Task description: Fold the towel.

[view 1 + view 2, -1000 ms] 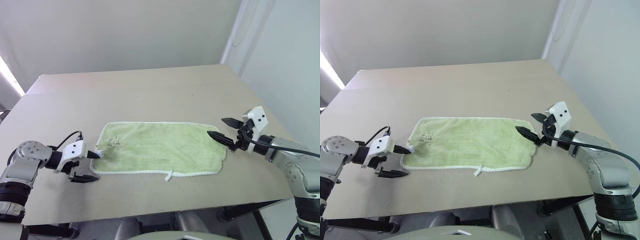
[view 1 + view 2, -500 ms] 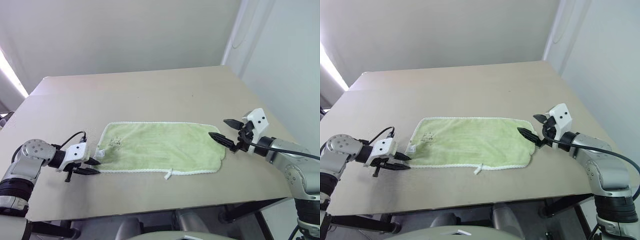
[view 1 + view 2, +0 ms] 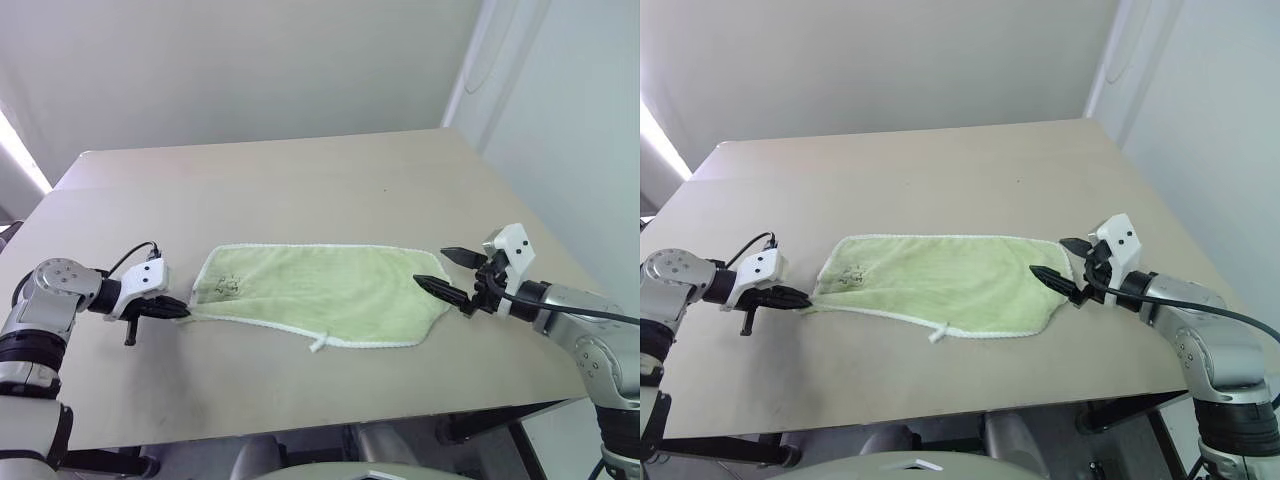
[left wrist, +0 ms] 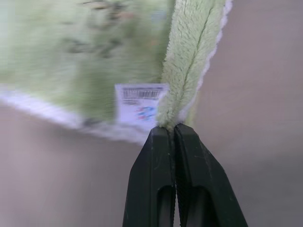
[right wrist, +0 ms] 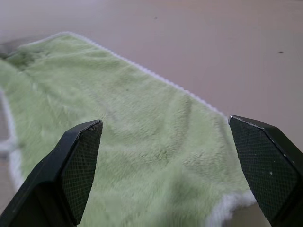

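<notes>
A: Where was the towel (image 3: pixel 325 293)?

B: On the table (image 3: pixel 300 190), lying across the middle of the head view, lower centre of the frame. It was mostly flat, with the near edge lifted and drawn towards the left of the frame. The small white loop (image 3: pixel 316 345) hung at the near hem, and the dark embroidered mark (image 3: pixel 228 286) sat near its left end.

A: Handling?

B: I judged it soft, light terry that would drape and sag from any pinch point. It was not fragile and had grippy pile. Corners and the stitched hem looked the best places to take hold; a mid-cloth pinch would likely bunch it.

A: Arm poses?

B: The left arm reached in low from the left edge of the frame, angled down. The left gripper (image 3: pixel 180 309) was closed tight on the towel's near-left corner. In the wrist view the cloth edge rose straight from between its fingers (image 4: pixel 156 156), a white label (image 4: pixel 140 99) just beside them.

A: And the right gripper (image 3: pixel 1058 260)?

B: It came from the right of the frame, nearly level. Its jaws were spread wide over the towel's right end and gripped nothing.
</notes>
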Available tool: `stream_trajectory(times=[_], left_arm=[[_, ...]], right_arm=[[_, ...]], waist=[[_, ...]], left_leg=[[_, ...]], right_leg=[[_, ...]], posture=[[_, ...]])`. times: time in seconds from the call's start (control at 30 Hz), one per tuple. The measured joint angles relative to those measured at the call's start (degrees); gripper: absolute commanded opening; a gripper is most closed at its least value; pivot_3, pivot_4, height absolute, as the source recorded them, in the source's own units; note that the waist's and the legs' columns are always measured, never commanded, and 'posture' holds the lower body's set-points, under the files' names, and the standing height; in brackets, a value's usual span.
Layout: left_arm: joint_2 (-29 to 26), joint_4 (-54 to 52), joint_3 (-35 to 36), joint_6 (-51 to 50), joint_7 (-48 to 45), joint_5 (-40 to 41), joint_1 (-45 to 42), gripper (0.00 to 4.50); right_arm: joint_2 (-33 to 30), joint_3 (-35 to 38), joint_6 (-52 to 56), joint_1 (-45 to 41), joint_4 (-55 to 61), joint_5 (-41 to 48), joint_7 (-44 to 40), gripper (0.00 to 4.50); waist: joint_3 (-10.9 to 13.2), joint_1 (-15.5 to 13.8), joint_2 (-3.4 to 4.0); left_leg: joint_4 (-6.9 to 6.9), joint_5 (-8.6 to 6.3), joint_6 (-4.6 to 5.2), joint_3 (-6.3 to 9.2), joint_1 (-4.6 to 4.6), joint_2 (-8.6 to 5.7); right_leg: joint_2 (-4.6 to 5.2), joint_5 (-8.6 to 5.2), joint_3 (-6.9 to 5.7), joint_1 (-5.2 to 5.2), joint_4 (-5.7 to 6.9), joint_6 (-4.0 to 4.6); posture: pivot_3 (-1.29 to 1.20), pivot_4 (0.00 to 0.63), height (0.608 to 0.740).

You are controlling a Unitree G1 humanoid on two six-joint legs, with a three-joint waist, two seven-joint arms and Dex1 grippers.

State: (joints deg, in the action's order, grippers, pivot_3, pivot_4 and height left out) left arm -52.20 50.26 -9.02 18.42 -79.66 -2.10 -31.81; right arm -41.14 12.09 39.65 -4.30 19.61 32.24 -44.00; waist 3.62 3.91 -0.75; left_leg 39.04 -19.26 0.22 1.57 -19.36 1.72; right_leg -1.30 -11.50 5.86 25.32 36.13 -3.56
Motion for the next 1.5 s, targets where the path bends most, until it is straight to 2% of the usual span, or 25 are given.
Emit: stream_trajectory(times=[0.1, 0.27, 0.53, 0.7, 0.93, 1.23, 1.33, 1.47, 1.5], left_arm=[[-0.1, 4.9, -1.2, 4.3, 5.2, -3.9, -2.4, 0.04], [1.2, 8.7, -1.4, 6.8, 8.4, -6.0, -4.0, 0.04], [3.9, 9.8, -0.7, 6.2, 8.8, -5.9, -5.1, 0.04], [5.1, 9.6, 0.8, 4.7, 5.4, -3.6, -5.1, 0.04], [5.2, 7.4, 1.4, 3.4, 3.4, -2.7, -5.0, 0.04], [5.3, 5.0, 1.4, 2.0, 2.9, -1.9, -4.2, 0.04], [5.4, 4.5, 1.4, 1.6, 2.6, -1.3, -3.9, 0.0], [5.5, 3.8, 1.4, 1.0, 2.6, -1.1, -3.8, 0.0], [5.5, 3.6, 1.4, 1.0, 2.6, -1.1, -3.7, 0.0]], right_arm=[[-0.5, 0.0, 1.2, 1.6, 1.6, 1.3, -0.9, 4.5], [-3.5, -0.6, 2.2, 5.9, 5.7, 2.2, -3.1, 4.5], [-5.1, -9.5, -0.4, 9.7, 10.7, -2.5, -4.4, 4.5], [-5.3, -13.5, -2.6, 9.8, 8.6, -8.4, -3.4, 4.5], [-5.5, -14.1, -6.3, 9.5, 1.7, -15.0, -2.1, 4.5], [-5.9, -14.1, -9.0, 10.7, 1.3, -17.4, -2.4, 4.5], [-5.9, -14.1, -9.2, 10.7, 1.3, -17.5, -2.6, 3.91], [-5.9, -14.1, -9.7, 10.7, 1.3, -18.0, -2.6, 2.51], [-5.8, -14.1, -9.9, 10.6, 1.3, -18.2, -2.6, 2.51]], waist=[[0.0, 0.1, -0.02], [0.0, 0.0, -0.02], [0.0, -0.2, -0.04], [0.0, -0.3, -0.1], [0.0, -0.3, -0.12], [0.0, -0.1, -0.15], [0.0, 0.0, -0.15], [0.0, -0.1, -0.15], [0.0, -0.1, -0.15]], left_leg=[[-0.02, 0.0, 0.0, 0.0, 0.0, 0.01], [-0.01, 0.0, 0.0, -0.01, 0.01, 0.01], [0.1, 0.0, -0.03, -0.02, 0.2, 0.0], [0.1, 0.0, -0.03, -0.01, 0.3, -0.01], [0.05, 0.0, -0.02, -0.01, 0.0, -0.02], [0.06, 0.0, -0.02, -0.01, 0.02, -0.02], [0.06, 0.0, -0.02, -0.01, 0.02, -0.02], [0.06, 0.0, -0.02, -0.01, 0.02, -0.02], [0.06, 0.0, -0.02, -0.01, 0.02, -0.02]], right_leg=[[0.0, 0.0, 0.0, -0.1, 0.03, 0.0], [0.0, 0.0, 0.0, -0.17, 0.05, 0.0], [0.06, -0.01, -0.01, -0.48, -0.09, -0.01], [0.07, -0.01, -0.01, -0.41, -0.09, -0.01], [0.05, -0.01, -0.01, -0.1, -0.05, -0.01], [0.05, -0.01, -0.01, -0.14, -0.02, -0.01], [0.04, -0.01, -0.01, -0.14, -0.02, -0.01], [0.05, -0.01, -0.01, -0.14, -0.02, -0.01], [0.05, -0.01, -0.01, -0.14, -0.02, -0.01]], posture=[[0.0, 0.0, 0.712], [0.0, 0.0, 0.712], [0.0, 0.0, 0.712], [0.0, 0.0, 0.712], [0.0, 0.0, 0.712], [0.0, 0.0, 0.712], [0.0, 0.0, 0.712], [0.0, 0.0, 0.712], [0.0, 0.0, 0.712]])
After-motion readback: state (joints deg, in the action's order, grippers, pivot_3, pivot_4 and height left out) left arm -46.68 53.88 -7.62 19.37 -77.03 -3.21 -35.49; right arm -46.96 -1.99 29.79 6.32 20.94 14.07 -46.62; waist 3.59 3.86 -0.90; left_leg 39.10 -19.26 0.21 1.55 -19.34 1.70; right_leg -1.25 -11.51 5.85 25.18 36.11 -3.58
